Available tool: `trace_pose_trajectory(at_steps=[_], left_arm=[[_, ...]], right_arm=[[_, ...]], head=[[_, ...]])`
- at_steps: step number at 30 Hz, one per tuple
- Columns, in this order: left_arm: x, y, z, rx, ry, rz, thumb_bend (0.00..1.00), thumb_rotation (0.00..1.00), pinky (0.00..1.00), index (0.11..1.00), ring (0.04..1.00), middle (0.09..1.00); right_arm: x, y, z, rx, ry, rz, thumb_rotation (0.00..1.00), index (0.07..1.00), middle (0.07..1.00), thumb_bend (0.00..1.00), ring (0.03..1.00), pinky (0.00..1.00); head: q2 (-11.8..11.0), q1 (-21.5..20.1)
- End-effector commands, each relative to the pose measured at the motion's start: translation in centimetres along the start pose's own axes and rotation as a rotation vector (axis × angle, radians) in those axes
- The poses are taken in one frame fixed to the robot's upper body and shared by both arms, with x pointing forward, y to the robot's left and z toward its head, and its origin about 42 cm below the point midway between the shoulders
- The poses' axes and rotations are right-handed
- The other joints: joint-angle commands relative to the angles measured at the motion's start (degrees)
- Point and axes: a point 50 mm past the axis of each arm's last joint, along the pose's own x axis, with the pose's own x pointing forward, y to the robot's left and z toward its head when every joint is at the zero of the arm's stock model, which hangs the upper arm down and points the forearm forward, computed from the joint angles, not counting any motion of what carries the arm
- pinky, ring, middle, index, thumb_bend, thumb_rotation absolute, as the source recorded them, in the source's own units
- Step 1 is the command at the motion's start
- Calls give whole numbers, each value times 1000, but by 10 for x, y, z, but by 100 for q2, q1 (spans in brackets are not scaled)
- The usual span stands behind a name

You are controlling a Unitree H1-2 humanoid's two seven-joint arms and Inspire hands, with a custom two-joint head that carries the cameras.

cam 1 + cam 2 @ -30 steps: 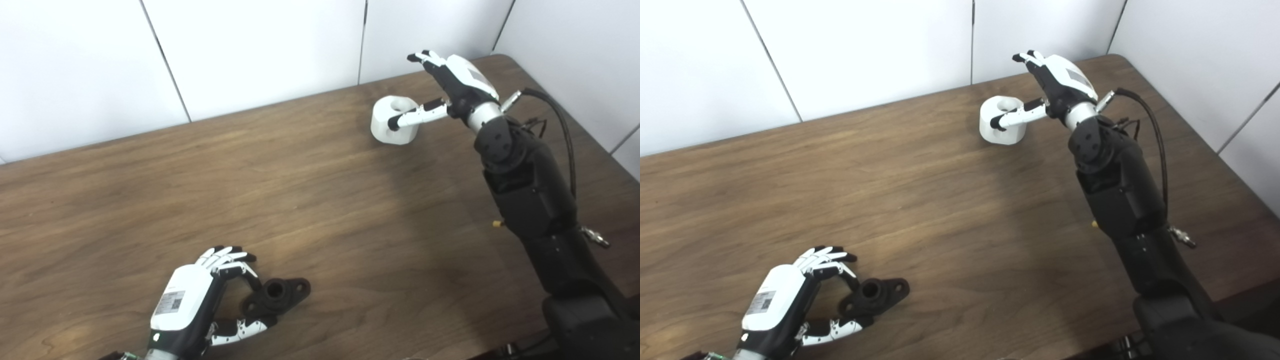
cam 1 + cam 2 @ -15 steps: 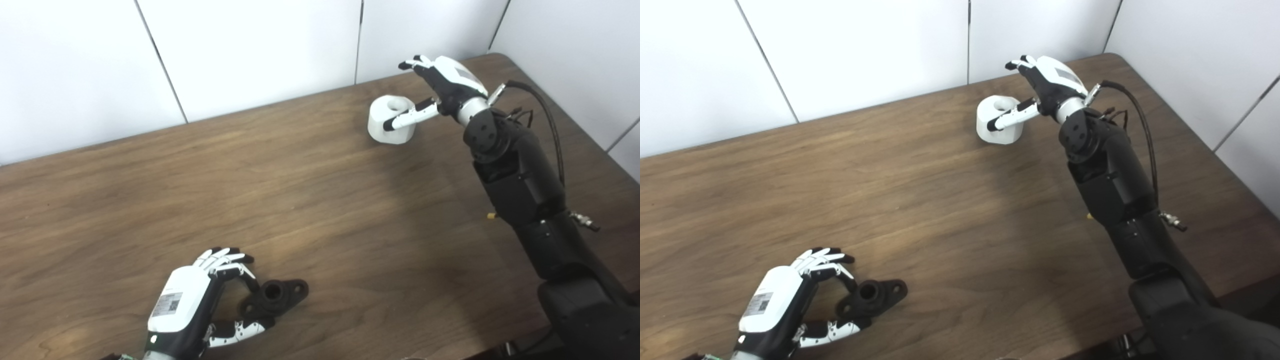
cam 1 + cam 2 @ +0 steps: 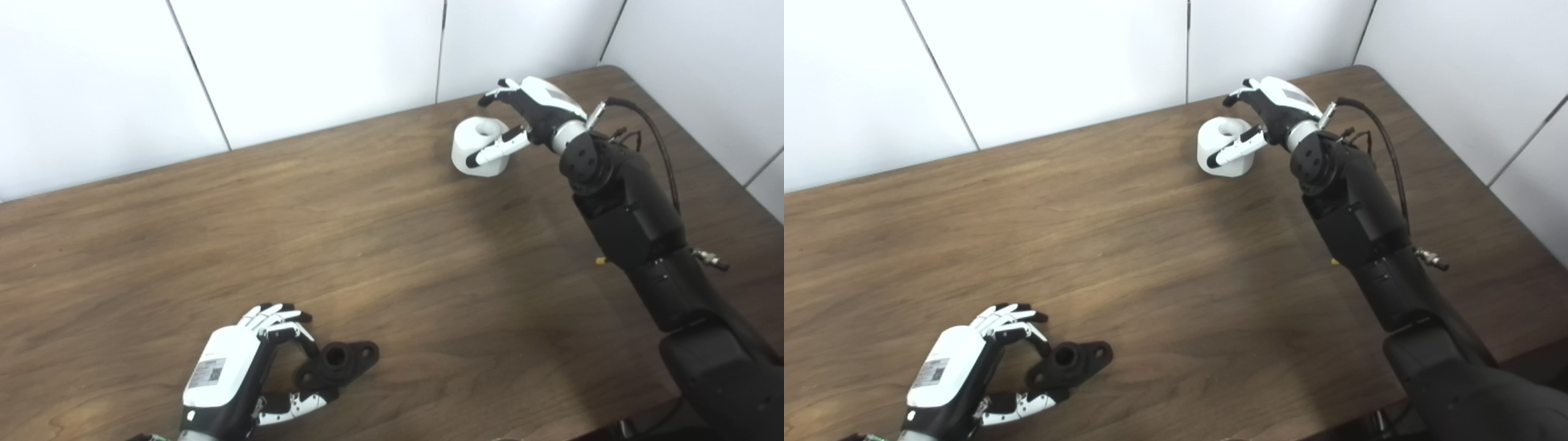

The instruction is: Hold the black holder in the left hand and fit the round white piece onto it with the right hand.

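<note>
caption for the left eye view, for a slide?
Right hand reaches around the white piece at the table's far edge; left hand cups the black holder.

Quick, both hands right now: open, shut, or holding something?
Left hand: fingers and thumb curled around one end of the black holder on the table; firm grip cannot be told.
Right hand: open, fingers spread around the round white piece, not yet closed.

Left hand [image 3: 229,373] hides black holder [image 3: 340,361] near end.
</note>
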Motion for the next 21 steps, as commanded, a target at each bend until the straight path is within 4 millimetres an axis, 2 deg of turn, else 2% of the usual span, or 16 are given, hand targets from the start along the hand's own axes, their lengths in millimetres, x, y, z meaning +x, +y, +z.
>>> trace_pose_trajectory(at_steps=[1,7,21], left_arm=[[-9,-8,-2,12,30,-65,519,49,904,486,851,775],[-8,-7,-1,17,29,-60,519,50,901,486,846,772],[-7,-6,2,9,30,-55,518,49,901,486,846,771]], right_arm=[[4,-31,9,-31,-28,-78,380,814,1000,917,1000,893],[5,-28,8,-50,-37,-74,351,794,1000,912,1000,936],[2,-30,9,-67,-59,-81,298,756,978,884,1000,915]], head=[[15,13],[15,13],[36,-6]])
